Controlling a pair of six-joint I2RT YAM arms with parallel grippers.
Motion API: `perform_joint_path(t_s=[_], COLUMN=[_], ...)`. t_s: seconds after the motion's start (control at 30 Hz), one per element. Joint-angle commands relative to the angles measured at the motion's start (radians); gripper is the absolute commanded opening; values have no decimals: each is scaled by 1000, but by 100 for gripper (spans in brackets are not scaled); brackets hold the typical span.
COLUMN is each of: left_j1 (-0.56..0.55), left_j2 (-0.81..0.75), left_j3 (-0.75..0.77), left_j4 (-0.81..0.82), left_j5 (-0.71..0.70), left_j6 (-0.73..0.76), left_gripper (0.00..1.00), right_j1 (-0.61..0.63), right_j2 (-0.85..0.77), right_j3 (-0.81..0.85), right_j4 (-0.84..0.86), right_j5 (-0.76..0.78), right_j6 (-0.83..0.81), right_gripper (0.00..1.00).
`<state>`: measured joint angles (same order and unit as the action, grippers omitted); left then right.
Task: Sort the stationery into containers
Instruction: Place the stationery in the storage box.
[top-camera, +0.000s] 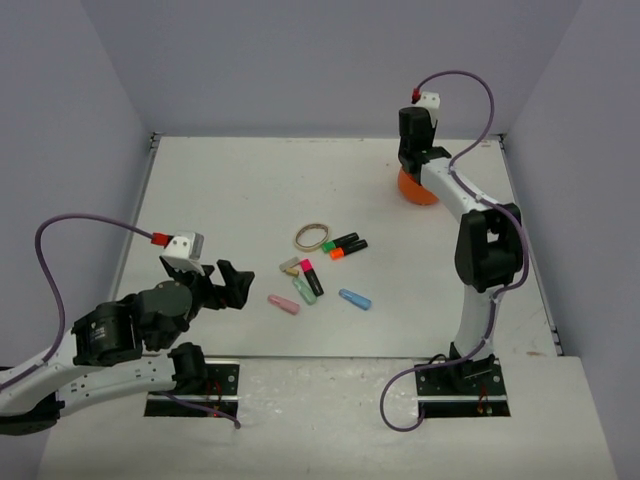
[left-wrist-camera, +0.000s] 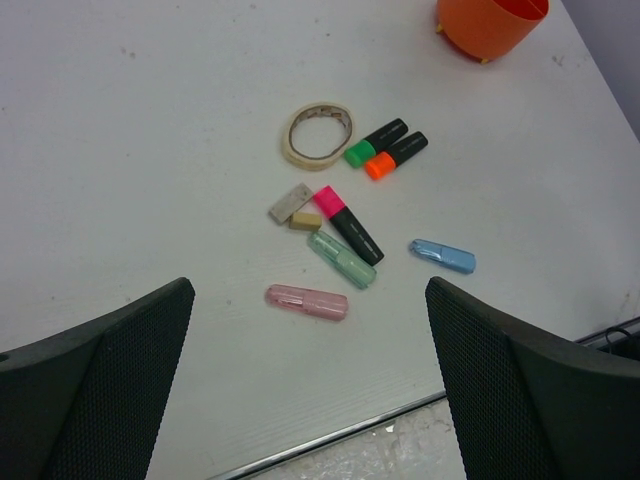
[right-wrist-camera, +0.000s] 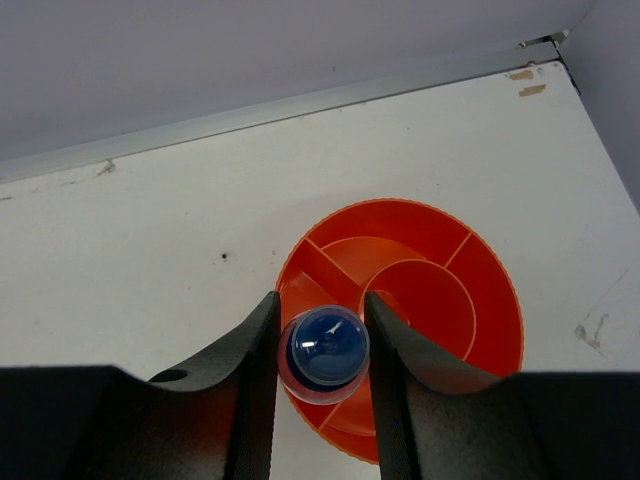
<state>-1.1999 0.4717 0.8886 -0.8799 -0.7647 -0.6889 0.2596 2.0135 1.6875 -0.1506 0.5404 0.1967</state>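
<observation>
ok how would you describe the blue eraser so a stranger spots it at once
Start at the white table and find the stationery scattered near its middle. The blue eraser lies at the scatter's right edge, apart from the rest. It is the only blue piece; the green eraser and pink eraser to its left share its shape.
</observation>
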Motion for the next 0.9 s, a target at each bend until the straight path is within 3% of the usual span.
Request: perform_joint_path(t_s=[0.0, 0.1, 0.2, 0.47, 0.63, 0.87], left_j1=[-1, -1, -1, -1, 0, -1], left_j2=[15, 27, 19, 8, 31, 88], left_j3=[4, 4, 3, 1, 6, 6], left_j4=[24, 25, 28, 29, 7, -40], left_j5=[-23, -21, -19, -28, -54, -141], left_j6=[-8, -6, -4, -8, -34, -136], left_gripper=[100, 100, 100, 100, 100, 100], right_j1=[-5, -5, -5, 1, 64, 303], right_j2=[10, 24, 12, -102, -216, -430], right_j3=[49, 66, 59, -16, -35, -243], right_j4=[41, 20, 10, 11, -124, -286], right_j5=[19, 9, 0, -30, -69, -448], right_j6=[-3, -9, -1, 17, 1, -70], right_gripper=[7, 16, 42, 67, 72, 71])
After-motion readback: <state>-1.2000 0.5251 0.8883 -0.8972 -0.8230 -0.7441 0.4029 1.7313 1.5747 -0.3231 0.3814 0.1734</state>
